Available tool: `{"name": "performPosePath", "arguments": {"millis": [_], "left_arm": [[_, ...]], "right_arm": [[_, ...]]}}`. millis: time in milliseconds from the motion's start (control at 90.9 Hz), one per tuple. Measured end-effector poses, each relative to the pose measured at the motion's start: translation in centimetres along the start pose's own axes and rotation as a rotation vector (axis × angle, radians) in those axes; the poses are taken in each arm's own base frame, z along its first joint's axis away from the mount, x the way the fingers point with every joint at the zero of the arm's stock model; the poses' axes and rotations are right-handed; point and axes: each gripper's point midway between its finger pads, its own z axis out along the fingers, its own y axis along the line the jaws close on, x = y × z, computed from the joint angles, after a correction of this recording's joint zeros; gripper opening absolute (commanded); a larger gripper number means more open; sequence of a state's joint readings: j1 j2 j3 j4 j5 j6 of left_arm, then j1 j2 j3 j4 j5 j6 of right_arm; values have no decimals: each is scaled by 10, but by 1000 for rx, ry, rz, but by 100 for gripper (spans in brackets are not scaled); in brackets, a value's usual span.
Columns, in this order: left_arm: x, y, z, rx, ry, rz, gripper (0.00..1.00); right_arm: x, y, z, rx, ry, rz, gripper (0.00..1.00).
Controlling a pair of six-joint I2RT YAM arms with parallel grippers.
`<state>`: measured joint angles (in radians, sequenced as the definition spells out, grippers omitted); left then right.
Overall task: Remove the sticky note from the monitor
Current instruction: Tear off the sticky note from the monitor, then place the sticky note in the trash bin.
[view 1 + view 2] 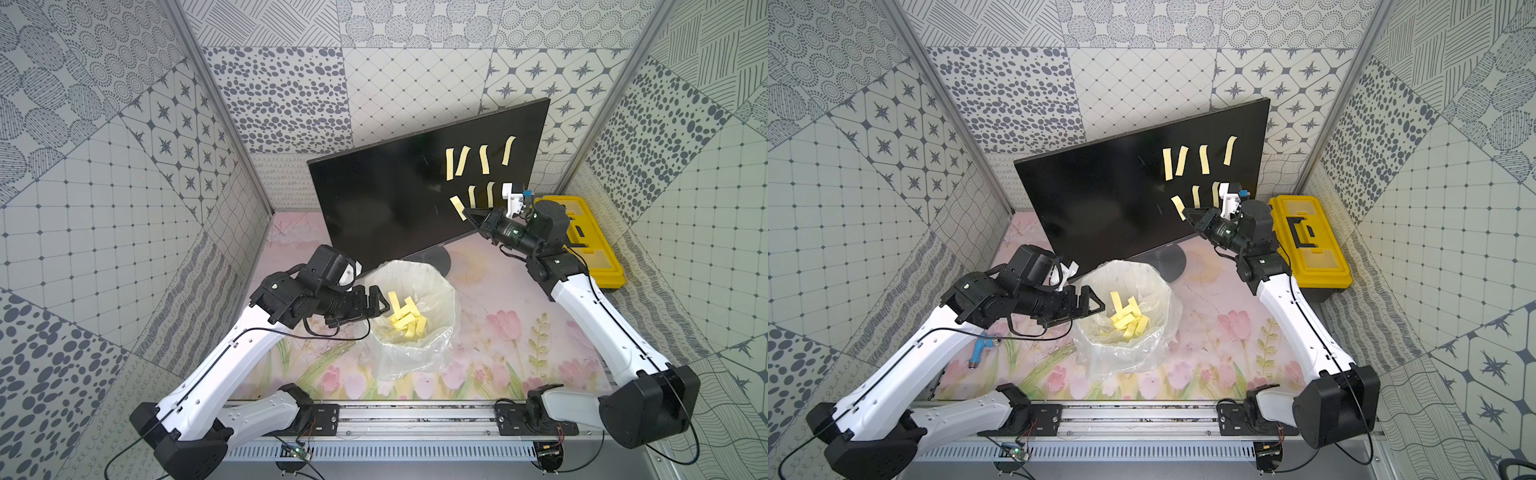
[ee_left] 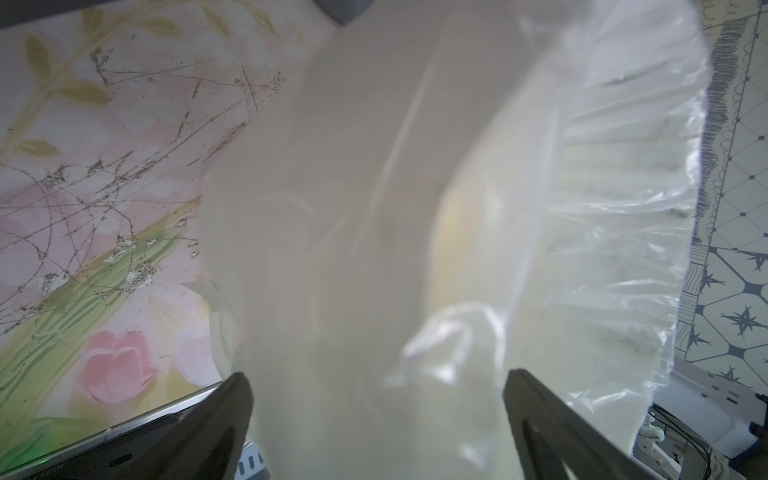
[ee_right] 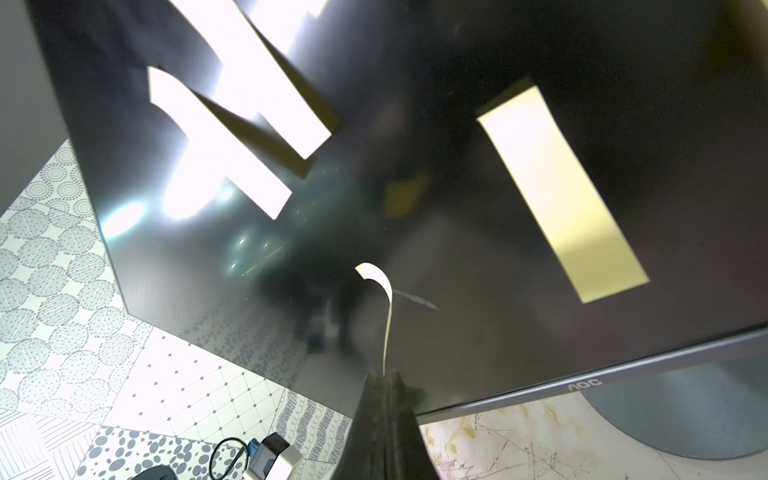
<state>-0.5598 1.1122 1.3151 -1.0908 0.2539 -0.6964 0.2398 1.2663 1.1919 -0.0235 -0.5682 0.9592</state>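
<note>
1. Right pincer (image 3: 384,376) is clenched on the loose end of a sticky note (image 3: 387,307), whose far end seems stuck low on the monitor (image 1: 395,199).
2. Peeling slowly away from the screen, with a tight grip, should free it without tearing.
3. Left pincer (image 1: 380,307) hangs released over the lined bin (image 1: 449,286), which holds yellow strips.

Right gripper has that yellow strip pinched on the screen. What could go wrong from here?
1. The right gripper holds only the free end of the strip. Its far end looks stuck to the monitor, so a quick pull may tear it or slip it out.
2. A neighbouring strip sits close and could be brushed off.
3. The left gripper hangs open over the bin, crowding the drop.
</note>
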Motion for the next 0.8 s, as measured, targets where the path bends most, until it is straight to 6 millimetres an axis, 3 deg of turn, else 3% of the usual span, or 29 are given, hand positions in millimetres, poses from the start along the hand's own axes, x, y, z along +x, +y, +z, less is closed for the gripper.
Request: {"name": "performPosePath", "arguments": {"millis": [176,550,803], "left_arm": [[0,0,0,1,-1,-6,99],[0,2,-1,-4,-8,-8,99],[-1,3,0,-9,-11,-9,99]], "right_arm": [[23,14,-13,-10,59,-10,0],[133,59,-24,-52,387,-120,0],[189,74,-26,-41,551,-228,0]]}}
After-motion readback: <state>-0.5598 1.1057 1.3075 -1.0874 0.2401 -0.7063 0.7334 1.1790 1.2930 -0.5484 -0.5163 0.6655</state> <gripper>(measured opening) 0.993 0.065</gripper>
